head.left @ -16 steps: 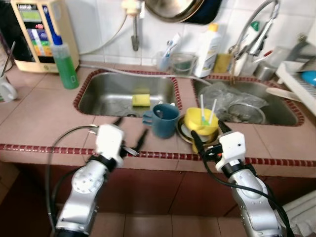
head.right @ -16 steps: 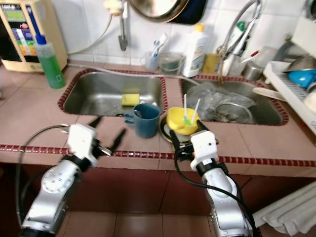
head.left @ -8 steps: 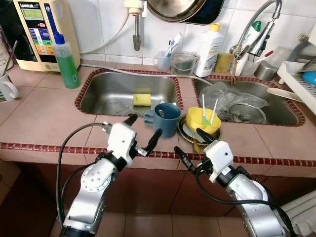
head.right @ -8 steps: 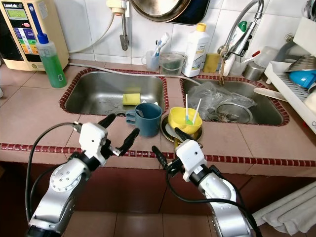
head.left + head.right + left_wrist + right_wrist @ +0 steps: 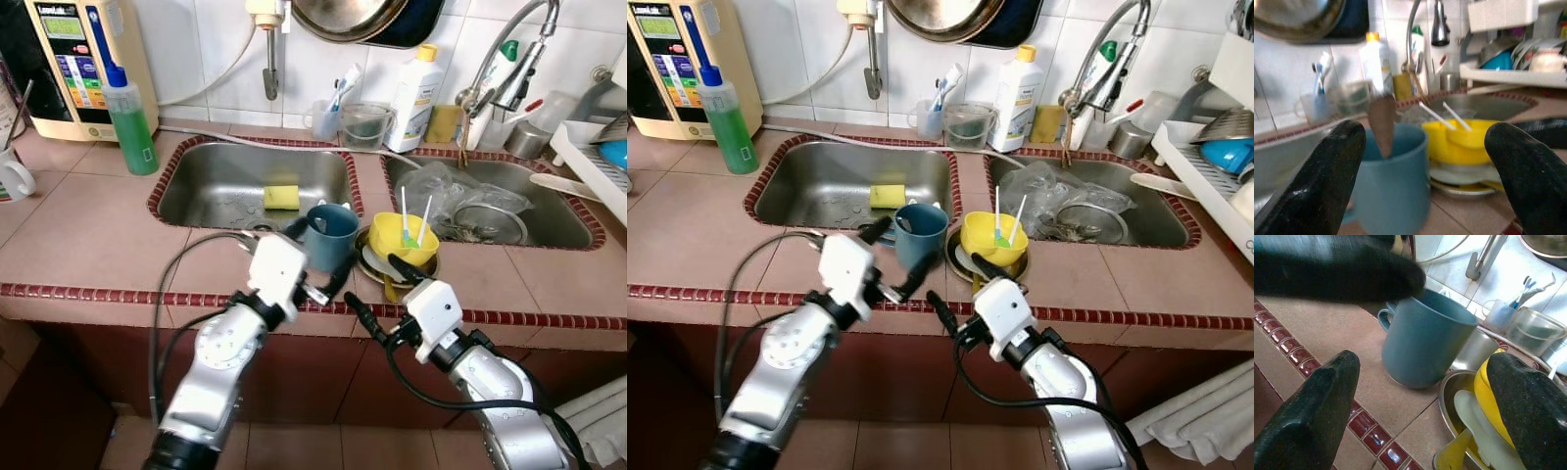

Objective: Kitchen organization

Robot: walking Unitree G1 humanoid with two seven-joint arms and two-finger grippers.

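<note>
Blue mug was what you were going for, and in the left eye view it stood upright on the tiled surface in front of the left sink, just beside a yellow bowl stacked on a metal plate, with two straws leaning in the bowl. Your left claw was spread wide at the mug, one finger on either side, likely so it could close across the mug's body rather than fuss with the handle. Your right claw hung wide too, low at the surface's front edge, just before the bowl. In the right eye view the same layout held: a yellow sponge lay in the left sink behind the mug, well clear of both arms. From the left wrist view you looked straight between the two black fingers at the mug, a brown utensil standing inside it, the bowl close beside. From the right wrist view the mug sat ahead with its handle turned away from the bowl, and the dark blur above it was probably a left finger.
</note>
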